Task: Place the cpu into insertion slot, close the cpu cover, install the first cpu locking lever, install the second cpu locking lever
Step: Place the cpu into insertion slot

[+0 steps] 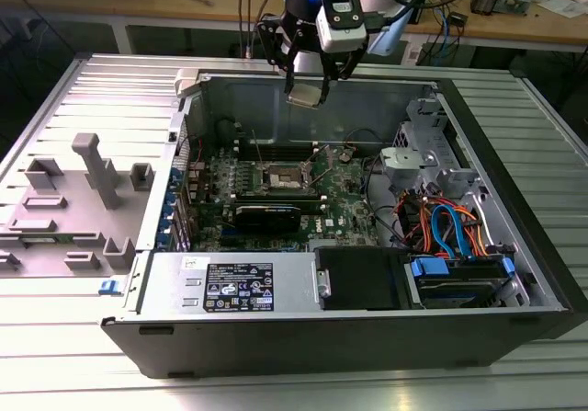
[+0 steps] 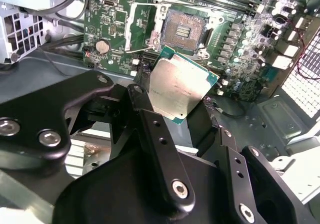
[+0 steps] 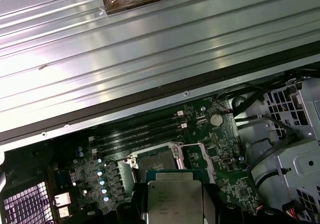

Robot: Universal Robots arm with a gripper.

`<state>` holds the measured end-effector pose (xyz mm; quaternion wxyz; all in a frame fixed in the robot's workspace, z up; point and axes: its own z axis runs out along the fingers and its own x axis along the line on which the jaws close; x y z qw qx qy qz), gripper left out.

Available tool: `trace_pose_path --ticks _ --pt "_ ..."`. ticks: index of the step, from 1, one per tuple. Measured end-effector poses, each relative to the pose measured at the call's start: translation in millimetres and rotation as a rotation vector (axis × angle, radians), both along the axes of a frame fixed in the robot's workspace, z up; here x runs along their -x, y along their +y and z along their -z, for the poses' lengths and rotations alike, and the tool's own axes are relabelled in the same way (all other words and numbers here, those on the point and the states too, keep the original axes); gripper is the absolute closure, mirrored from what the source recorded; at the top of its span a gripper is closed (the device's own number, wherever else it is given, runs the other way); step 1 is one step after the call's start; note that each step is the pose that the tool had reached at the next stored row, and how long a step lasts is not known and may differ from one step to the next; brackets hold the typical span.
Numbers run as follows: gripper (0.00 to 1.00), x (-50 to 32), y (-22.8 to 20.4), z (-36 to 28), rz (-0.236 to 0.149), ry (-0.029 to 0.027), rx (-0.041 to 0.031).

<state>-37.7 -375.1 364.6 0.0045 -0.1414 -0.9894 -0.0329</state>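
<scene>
**Small flat square cpu [image 2: 182, 86] with a silvery-grey metal top, held over the open computer case**

The black jaws are clamped on opposite edges of the cpu. They grip only its rim, I judge, so that the underside is free to seat, and the metal top faces up toward the wrist. In the exterior view the chip hangs well above the green motherboard [image 1: 349, 213], toward the case's far wall. It is not yet down at the insertion slot [image 1: 280, 179], the square socket with a dark centre inside a thin metal rim. The cpu cover [image 2: 142, 26], a thin silvery metal frame plate, stands swung open on its hinge just beside the slot, leaving the socket bare to receive the chip. Long black memory slots [image 3: 140, 131] lie just on the slot's far side. The black open tower case [image 1: 367, 342] rests on the ribbed metal worktop [image 1: 55, 98].
</scene>
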Motion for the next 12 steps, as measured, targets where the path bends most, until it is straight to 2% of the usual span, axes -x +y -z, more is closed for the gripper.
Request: trace_pose_path --ticks 12 --pt "0.46 1.8 -0.3 1.0 0.04 0.0 0.0"
